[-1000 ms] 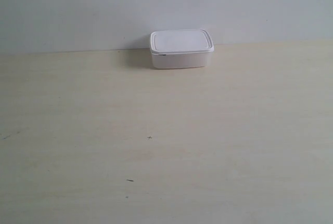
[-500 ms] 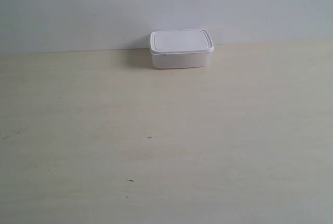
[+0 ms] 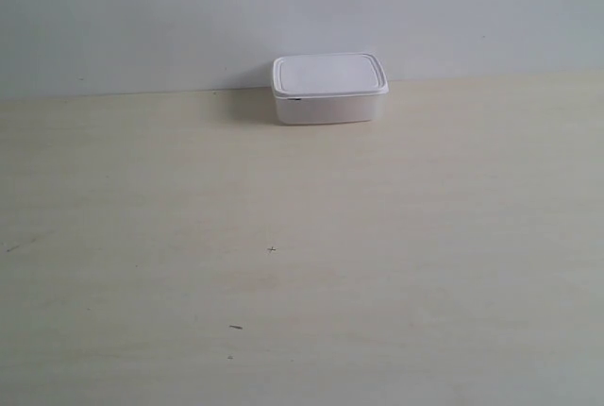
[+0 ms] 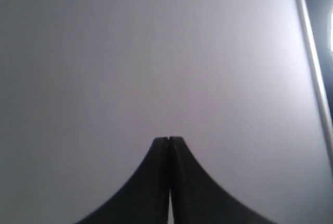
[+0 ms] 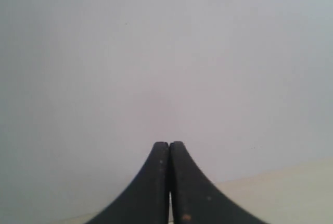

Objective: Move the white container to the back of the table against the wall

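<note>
White container [image 3: 329,90] is seen at about twelve o'clock in the exterior view, a little toward one o'clock, at the far edge of the worktop [image 3: 302,236]. Its rear side is set against the wall [image 3: 302,9], or so close to it that no gap can be made out. It is standing flat and upright, with its rimmed lid [image 3: 329,75] closed on top and its long side turned toward the camera. A faint shadow [image 3: 247,104] is cast on the worktop at the container's nine o'clock side. Two tiny dark specks [image 3: 272,249] are scattered on the pale wood grain well apart from the container, between six and seven o'clock from the middle of the picture. In the left wrist view, the left gripper [image 4: 168,139] is shown with its dark fingers pressed together, nothing being held between them, and a plain pale surface is faced. A narrow light strip [image 4: 312,52] is seen running along the edge of that surface, with a dark area beyond it. In the right wrist view, the right gripper [image 5: 169,144] is likewise closed with its fingers touching and empty, and it is pointed at the wall, with a band of the worktop visible below it.
</note>
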### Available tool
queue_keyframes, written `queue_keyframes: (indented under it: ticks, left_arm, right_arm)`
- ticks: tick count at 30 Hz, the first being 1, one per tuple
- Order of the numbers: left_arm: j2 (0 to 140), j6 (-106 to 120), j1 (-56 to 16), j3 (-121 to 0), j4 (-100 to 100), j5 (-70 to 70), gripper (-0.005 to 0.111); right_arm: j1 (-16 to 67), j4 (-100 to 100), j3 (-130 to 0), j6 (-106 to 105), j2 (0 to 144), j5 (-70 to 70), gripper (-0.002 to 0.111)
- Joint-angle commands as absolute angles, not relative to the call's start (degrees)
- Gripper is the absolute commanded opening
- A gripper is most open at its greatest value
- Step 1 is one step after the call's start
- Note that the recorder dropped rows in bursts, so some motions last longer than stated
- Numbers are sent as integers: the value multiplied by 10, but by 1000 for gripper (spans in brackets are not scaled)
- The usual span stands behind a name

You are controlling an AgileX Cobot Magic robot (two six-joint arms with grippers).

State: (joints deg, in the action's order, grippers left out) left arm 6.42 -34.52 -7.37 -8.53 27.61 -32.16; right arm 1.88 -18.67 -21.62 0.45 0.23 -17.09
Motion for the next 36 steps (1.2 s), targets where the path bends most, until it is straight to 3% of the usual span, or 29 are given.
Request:
queue_keyframes:
  ticks: [1,6,10,12,15,20,26,36]
  left_arm:
    - [60,-348,-20,-82,277,-323,0]
    - [61,-347,-13,-82,293,-296,0]
    - [62,-347,-13,-82,314,-84,0]
    - [62,-349,-13,-82,168,-4,0]
    - [62,-349,-13,-82,41,15,0]
    - [45,-348,-13,-82,43,17,0]
    - [25,-348,-13,-82,43,29,0]
    - [25,-348,-13,-74,43,80,0]
  right_arm:
    - [0,-185,-215,0,0,-170,0]
    - [0,-185,-215,0,0,-170,0]
    - [0,-185,-213,0,0,-173,0]
    - [0,-204,-212,0,0,-180,0]
    - [0,-245,-198,0,0,-195,0]
    - [0,-244,-154,0,3,-181,0]
    - [0,-185,-83,0,2,-47,0]
    - [0,-94,-64,0,0,-64,0]
